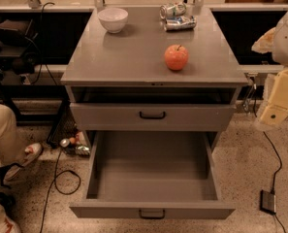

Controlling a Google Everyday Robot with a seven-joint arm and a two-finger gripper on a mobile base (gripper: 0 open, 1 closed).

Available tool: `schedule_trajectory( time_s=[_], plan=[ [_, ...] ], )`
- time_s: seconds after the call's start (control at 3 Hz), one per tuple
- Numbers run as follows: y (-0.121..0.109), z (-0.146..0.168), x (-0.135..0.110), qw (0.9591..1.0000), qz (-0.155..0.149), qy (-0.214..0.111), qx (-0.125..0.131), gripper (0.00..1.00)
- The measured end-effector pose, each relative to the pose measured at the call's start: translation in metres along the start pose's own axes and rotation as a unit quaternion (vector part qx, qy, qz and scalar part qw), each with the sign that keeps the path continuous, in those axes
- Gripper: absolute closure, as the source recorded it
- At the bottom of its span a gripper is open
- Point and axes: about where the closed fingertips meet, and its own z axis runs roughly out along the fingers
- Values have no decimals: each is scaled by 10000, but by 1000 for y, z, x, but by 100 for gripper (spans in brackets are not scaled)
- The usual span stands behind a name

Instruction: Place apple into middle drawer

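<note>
Apple [176, 57] sits upright, stem up, on the grey cabinet's top surface [124, 57], right of centre and near the front edge. Not yet in the drawer. White bowl [113, 19] stands at the back left of the surface. Two crushed silver cans [176, 16] lie at the back right, touching each other, well apart from the apple. Middle drawer [109, 210] stands wide open toward the camera, lowest in view, grey bottom showing. Upper drawer [192, 116] with black handle sits above it, almost shut, with a dark gap over its front. Hand [275, 106], cream-coloured, is at the right edge of view beside the cabinet's right front corner. It hangs under the white arm [286, 38], well apart from the apple. Spread or pressed together: cannot tell. At the left edge, a person's leg and shoe [29, 152] rest on the speckled floor [250, 169]. A black cable [61, 178] loops beside the cabinet.
</note>
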Motion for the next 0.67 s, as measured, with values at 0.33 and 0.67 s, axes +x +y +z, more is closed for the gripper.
schedule_trajectory(
  time_s=[0.33,0.67],
  plan=[
    [-2,0,0,10000,15,-29,21,0],
    [-8,1,0,9998,77,-148,105,0]
  ],
)
